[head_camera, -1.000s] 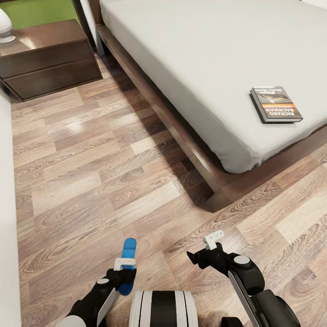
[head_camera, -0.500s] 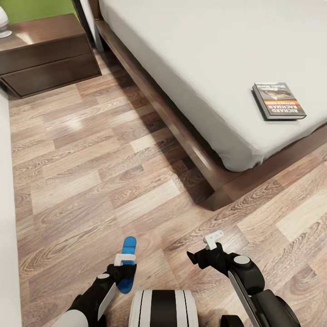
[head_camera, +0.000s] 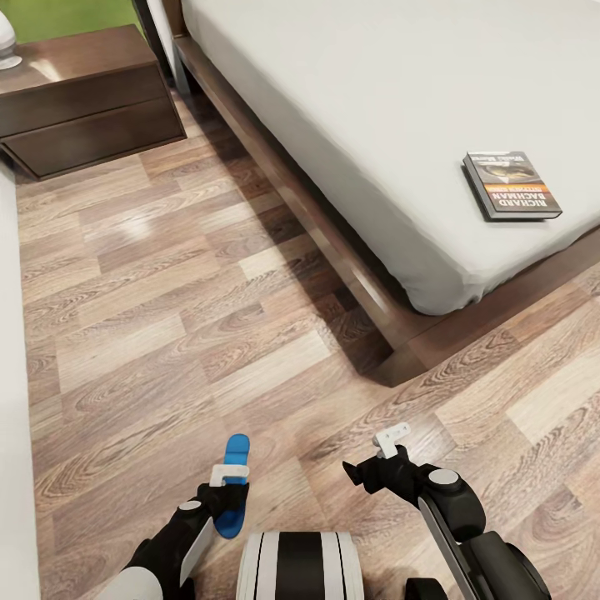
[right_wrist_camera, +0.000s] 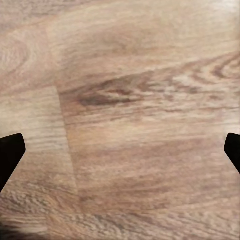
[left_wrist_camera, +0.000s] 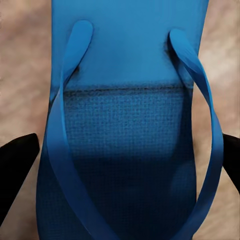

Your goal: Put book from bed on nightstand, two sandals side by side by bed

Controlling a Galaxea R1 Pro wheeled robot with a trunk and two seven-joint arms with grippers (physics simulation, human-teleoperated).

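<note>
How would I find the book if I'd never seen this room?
Look at the big bed with the pale grey mattress. Near its foot corner lies the book, flat on top. It is the one dark thing there, with an orange band and white letters.

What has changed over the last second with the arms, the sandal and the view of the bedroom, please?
The head view shifted slightly a second ago, so that the bed, book and nightstand slid in the picture; that is camera movement. The left gripper still holds the blue sandal. The right gripper remains open and empty above the floor. The book still lies on the bed.
</note>
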